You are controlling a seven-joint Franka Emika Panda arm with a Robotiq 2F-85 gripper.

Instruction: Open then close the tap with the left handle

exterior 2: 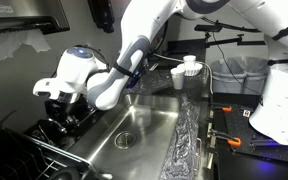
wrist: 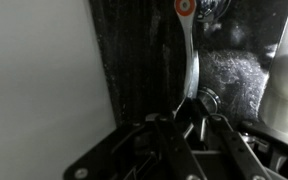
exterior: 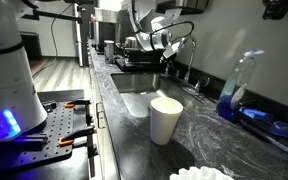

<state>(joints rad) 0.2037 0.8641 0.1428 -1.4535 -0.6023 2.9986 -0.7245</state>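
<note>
The tap (exterior: 193,60) stands behind the sink (exterior: 132,98). In the wrist view, the gripper (wrist: 192,118) is narrow about the handle (wrist: 191,60) tip; whether it grips, I cannot tell.

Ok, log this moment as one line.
pincer: at lower end of left handle, closure unclear | tap: upright behind sink | paper cup: on counter near sink
</note>
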